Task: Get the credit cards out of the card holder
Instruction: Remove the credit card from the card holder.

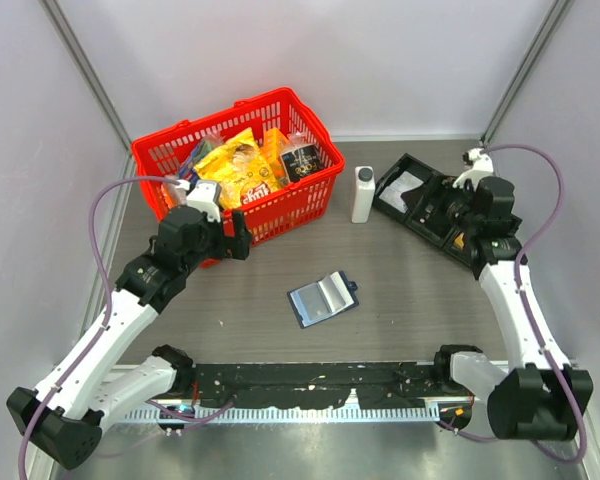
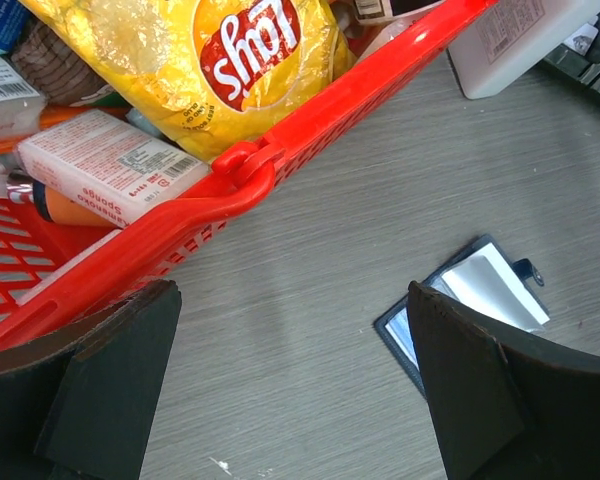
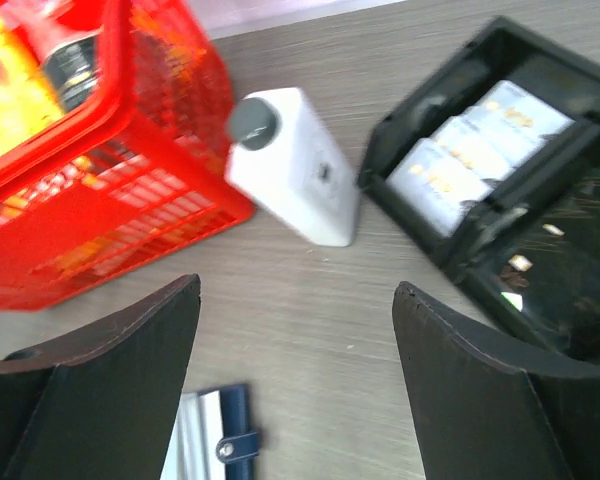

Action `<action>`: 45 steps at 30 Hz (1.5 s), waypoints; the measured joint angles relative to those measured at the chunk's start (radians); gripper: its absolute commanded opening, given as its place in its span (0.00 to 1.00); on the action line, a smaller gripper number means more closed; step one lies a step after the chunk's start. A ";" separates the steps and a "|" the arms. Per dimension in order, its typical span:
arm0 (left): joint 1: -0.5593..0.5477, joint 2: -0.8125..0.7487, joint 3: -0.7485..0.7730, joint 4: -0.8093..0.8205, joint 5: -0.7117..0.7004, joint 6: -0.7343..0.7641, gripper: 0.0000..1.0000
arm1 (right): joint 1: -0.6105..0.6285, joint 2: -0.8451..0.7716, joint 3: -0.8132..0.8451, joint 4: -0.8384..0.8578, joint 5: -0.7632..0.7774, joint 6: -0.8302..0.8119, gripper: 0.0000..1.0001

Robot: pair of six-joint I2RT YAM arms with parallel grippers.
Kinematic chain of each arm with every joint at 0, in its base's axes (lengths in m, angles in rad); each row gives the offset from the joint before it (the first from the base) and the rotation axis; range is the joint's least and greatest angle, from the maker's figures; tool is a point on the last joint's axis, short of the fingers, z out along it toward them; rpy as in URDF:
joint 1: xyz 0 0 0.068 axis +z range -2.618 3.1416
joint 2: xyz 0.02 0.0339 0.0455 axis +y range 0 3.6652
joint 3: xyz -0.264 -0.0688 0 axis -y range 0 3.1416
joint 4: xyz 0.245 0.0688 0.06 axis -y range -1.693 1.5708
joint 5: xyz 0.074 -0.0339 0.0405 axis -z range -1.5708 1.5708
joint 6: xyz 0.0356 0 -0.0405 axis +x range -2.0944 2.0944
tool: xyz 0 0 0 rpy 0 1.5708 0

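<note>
Card holder (image 1: 323, 298) lies open, flat on table centre, sleeves up, apart from both arms. Left gripper (image 2: 292, 290) spread wide, empty, beside red basket (image 2: 380, 75). Right gripper (image 3: 295, 288) spread wide, empty, near black tray (image 3: 430, 90).

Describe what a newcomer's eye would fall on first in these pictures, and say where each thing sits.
The red basket at the back left grabs attention first, stuffed with snacks, a yellow chip bag on top. Next comes the small blue wallet, lying open in the middle of the table. A white bottle and a black tray sit at the back right.
</note>
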 measured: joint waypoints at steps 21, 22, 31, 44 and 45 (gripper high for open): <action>-0.406 0.127 -0.191 0.087 -0.103 -0.484 0.98 | 1.023 -0.079 -0.265 -0.038 0.467 0.050 0.72; -0.411 0.131 -0.215 0.096 -0.109 -0.515 0.98 | 1.057 -0.061 -0.271 -0.034 0.488 0.056 0.71; -0.432 0.118 -0.343 0.129 -0.143 -0.674 0.91 | 1.251 0.134 -0.284 0.040 0.656 0.110 0.67; -0.432 0.082 -0.405 0.148 -0.150 -0.748 0.90 | 1.275 0.245 -0.298 0.136 0.813 0.158 0.68; -0.432 0.093 -0.405 0.151 -0.149 -0.748 0.90 | 1.275 0.252 -0.298 0.143 0.814 0.158 0.68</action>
